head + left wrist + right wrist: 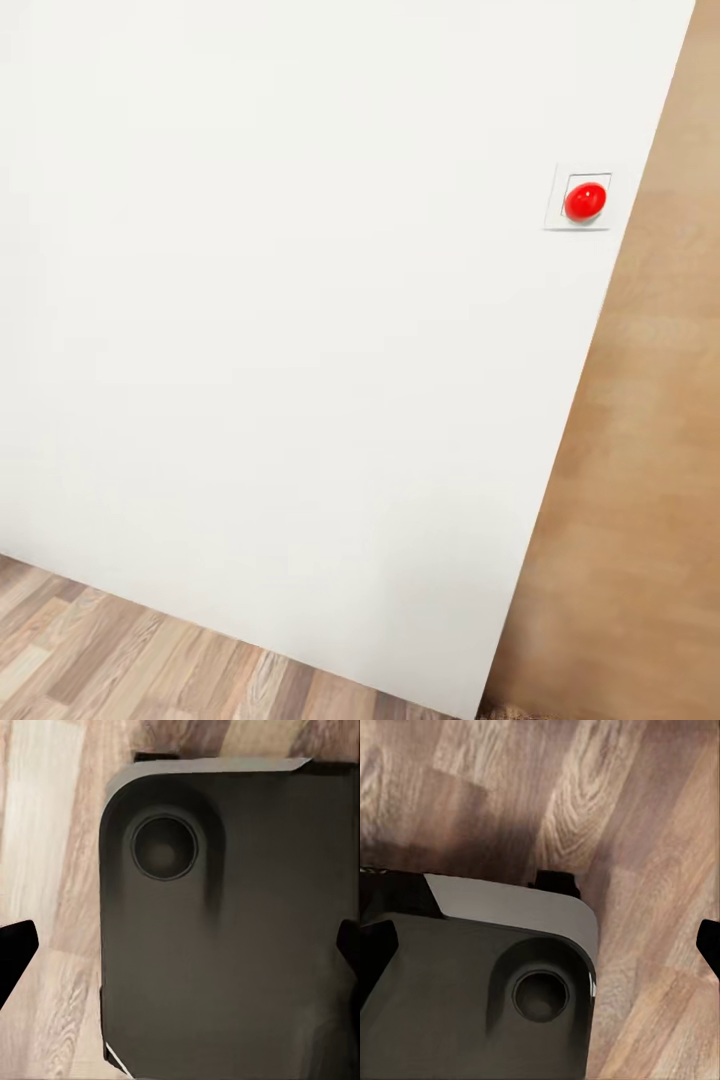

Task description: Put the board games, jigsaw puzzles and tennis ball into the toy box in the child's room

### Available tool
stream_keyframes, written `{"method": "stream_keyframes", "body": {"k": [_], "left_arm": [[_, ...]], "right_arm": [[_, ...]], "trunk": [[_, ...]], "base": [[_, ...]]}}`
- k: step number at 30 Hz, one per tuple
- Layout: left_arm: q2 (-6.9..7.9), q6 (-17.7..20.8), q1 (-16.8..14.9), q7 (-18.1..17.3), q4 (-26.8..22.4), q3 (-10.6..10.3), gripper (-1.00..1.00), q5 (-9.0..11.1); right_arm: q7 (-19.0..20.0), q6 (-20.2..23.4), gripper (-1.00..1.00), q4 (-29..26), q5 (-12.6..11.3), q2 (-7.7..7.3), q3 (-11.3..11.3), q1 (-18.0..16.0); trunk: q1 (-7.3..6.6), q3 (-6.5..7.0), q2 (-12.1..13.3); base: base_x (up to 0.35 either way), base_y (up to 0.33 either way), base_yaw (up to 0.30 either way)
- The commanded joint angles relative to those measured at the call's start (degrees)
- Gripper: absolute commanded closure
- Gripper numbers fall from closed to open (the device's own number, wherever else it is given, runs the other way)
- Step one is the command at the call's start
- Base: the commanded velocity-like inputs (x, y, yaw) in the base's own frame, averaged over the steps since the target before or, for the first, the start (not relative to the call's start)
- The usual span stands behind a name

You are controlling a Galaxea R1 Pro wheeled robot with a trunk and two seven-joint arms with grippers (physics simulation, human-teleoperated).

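Head view faces a plain white wall (300, 300) carrying 1 red round wall button (585, 200) in a white square plate (579, 198), with wood plank floor (120, 650) below and a tan surface (650, 450) to the right. No writing is legible anywhere. Left wrist view looks down on the robot's dark grey base (240, 945) with a round recess (163, 847), the left gripper (184, 952) showing fingertips (15, 945) spread wide apart. Right wrist view shows the right gripper (544, 949) likewise spread above the base and floor.
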Motion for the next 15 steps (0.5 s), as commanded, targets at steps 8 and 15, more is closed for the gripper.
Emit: {"method": "stream_keyframes", "body": {"k": [8,15], "left_arm": [[-0.61,-0.2,-1.7,-0.8,-8.0,3.0,-1.0,7.4],[-1.68,6.6,-2.1,-0.9,-20.5,3.4,-1.0,13.9]], "right_arm": [[-6.3,5.6,-1.0,-1.1,4.6,4.6,0.1,-6.9],[-11.1,12.6,-1.0,-2.1,13.0,9.31,0.0,-10.6]], "trunk": [[-0.04,-0.07,0.0],[-0.04,-0.07,0.0]], "base": [[-0.192,0.068,0.288],[-0.046,0.019,0.296]]}}
